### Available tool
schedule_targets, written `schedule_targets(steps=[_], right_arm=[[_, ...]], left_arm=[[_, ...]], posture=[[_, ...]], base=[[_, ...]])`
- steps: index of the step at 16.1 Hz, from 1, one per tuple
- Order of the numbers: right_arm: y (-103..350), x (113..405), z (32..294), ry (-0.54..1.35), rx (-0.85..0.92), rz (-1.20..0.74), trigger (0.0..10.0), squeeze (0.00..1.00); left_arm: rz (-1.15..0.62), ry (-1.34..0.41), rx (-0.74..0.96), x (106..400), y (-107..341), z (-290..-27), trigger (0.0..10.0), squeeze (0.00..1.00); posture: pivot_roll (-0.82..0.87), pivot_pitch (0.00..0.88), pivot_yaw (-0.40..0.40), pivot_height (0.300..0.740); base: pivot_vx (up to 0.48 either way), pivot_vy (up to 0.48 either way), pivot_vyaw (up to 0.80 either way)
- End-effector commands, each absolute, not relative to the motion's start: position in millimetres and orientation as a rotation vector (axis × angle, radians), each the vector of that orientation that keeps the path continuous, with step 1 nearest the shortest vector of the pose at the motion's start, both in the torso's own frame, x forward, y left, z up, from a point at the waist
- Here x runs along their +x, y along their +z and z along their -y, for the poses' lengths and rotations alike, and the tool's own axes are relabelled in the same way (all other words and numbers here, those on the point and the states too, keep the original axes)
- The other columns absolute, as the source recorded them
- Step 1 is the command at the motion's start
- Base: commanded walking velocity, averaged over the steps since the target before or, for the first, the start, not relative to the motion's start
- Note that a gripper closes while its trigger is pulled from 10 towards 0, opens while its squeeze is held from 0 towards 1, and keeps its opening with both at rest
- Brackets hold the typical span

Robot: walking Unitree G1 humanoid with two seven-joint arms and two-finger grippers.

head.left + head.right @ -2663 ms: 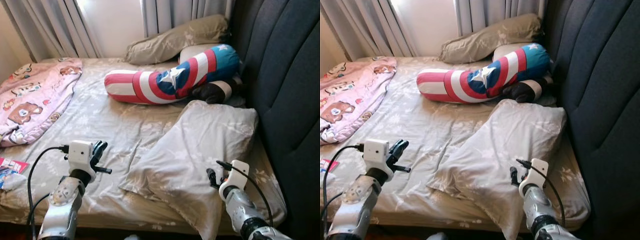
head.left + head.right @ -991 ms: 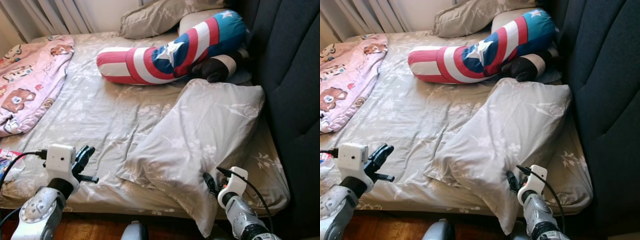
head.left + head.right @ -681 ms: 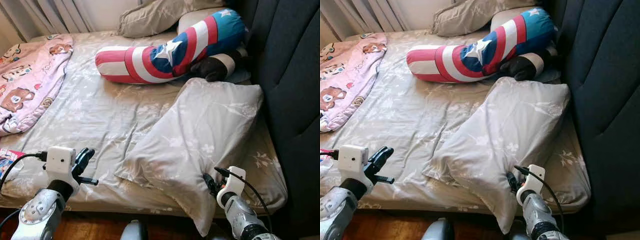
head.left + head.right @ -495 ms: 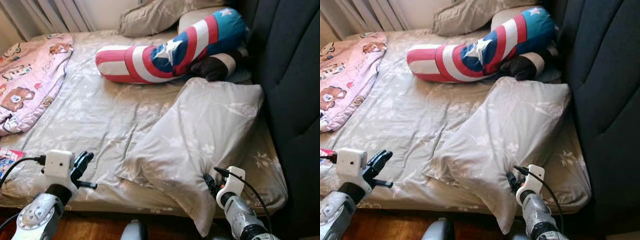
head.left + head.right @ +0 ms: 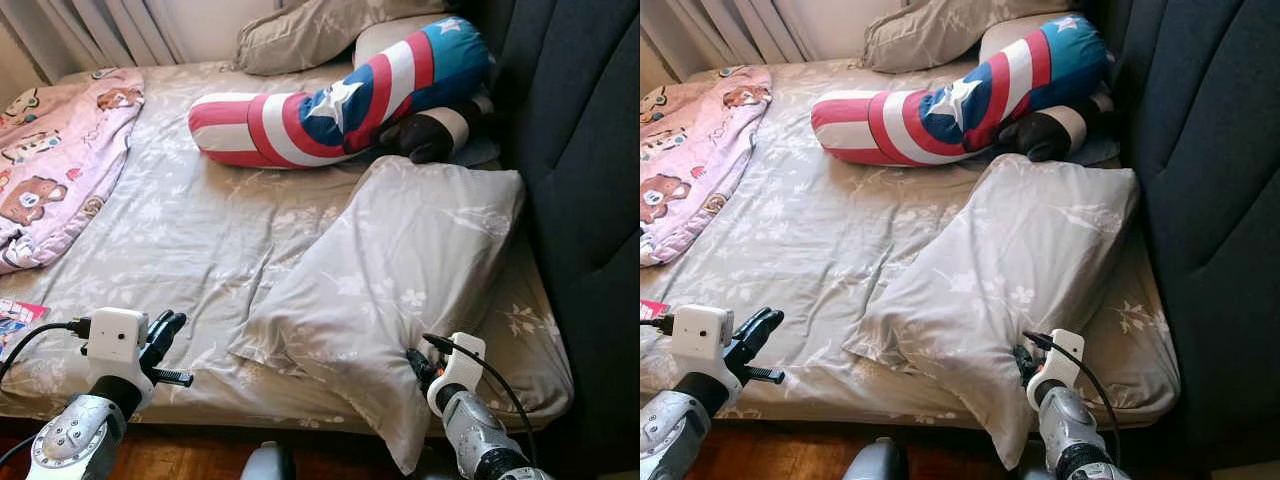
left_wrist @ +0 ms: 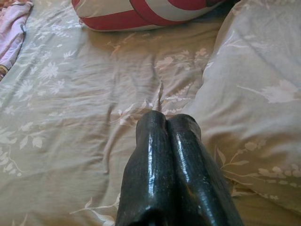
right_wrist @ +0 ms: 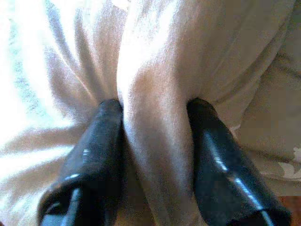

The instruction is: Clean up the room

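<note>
Grey floral cotton bunched between two black fingers: the right gripper [image 7: 157, 155] is clamped on a fold of the pillow [image 5: 400, 270], pinching it at the lower corner that droops over the near edge of the bed [image 5: 200, 230]. The pillow lies slantwise on the sheet, its upper end close to the dark padded headboard [image 5: 580, 150] and just beside the striped star bolster [image 5: 330, 105] that sprawls across the top of the mattress. The left gripper [image 5: 163, 335] hovers over the near edge of the bed, fingers pressed together and holding nothing, well apart from the pillow. By my judgement this thing is light, soft and floppy, so a one-corner pinch will let the rest sag and drag. The cover could also slide off the filling, so a deep bite of fabric and stuffing together suits it better. A second hold on the opposite near corner would keep it level. A pink bear-print blanket [image 5: 50, 170] lies crumpled at the far left, and another pillow [image 5: 320, 35] rests near the curtains
</note>
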State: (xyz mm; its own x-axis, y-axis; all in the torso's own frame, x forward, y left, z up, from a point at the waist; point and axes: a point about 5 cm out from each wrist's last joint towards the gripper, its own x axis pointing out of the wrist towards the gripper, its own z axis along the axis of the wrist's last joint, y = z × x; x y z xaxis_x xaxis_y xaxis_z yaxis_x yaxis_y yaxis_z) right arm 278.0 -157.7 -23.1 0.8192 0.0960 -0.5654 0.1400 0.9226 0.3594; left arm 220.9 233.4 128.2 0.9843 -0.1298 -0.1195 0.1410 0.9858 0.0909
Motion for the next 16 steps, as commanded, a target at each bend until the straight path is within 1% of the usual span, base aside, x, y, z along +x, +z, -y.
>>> schedule_targets(steps=[1,7,9,10,12,13,14,16], right_arm=[[-38.2,261.8,138.5,0.018,0.411,-0.715,0.0,0.00],[-41.1,258.3,148.7,-0.014,0.362,-0.732,0.0,0.00],[-43.5,255.4,153.6,-0.026,0.334,-0.755,0.0,0.00],[-44.8,253.8,155.7,-0.028,0.317,-0.767,0.0,0.00],[-47.6,248.5,174.1,-0.074,0.243,-0.791,0.0,0.00],[-48.5,247.0,177.9,-0.081,0.225,-0.803,0.0,0.00],[-46.8,246.8,192.2,-0.118,0.196,-0.798,0.0,0.00],[-38.5,252.6,213.5,-0.188,0.183,-0.760,0.0,0.00]], left_arm=[[-0.116,-0.123,0.095,220.3,130.0,-236.6,10.0,0.00],[-0.117,-0.112,0.075,223.1,125.4,-234.7,10.0,0.00],[-0.116,-0.109,0.071,225.4,122.8,-233.6,10.0,0.00],[-0.114,-0.106,0.066,227.9,121.0,-233.3,10.0,0.00],[-0.099,-0.089,0.044,239.3,114.9,-230.7,10.0,0.00],[-0.097,-0.084,0.043,241.5,112.9,-230.1,10.0,0.00],[-0.087,-0.060,0.024,249.9,108.3,-229.0,10.0,0.00],[-0.071,-0.044,-0.001,261.4,103.6,-226.7,10.0,0.00]], posture=[[0.24,0.153,0.108,0.660],[0.21,0.144,0.100,0.660],[0.20,0.128,0.092,0.660],[0.19,0.101,0.082,0.660],[0.16,0.034,0.053,0.660],[0.15,0.014,0.047,0.660],[0.12,0.000,0.033,0.660],[0.10,0.000,0.027,0.660]], base=[[0.000,0.000,0.00],[0.000,0.000,0.00],[0.000,0.000,0.00],[0.000,0.000,0.00],[0.000,0.000,0.00],[0.000,0.000,0.00],[0.000,0.000,0.00],[0.000,0.000,0.00]])
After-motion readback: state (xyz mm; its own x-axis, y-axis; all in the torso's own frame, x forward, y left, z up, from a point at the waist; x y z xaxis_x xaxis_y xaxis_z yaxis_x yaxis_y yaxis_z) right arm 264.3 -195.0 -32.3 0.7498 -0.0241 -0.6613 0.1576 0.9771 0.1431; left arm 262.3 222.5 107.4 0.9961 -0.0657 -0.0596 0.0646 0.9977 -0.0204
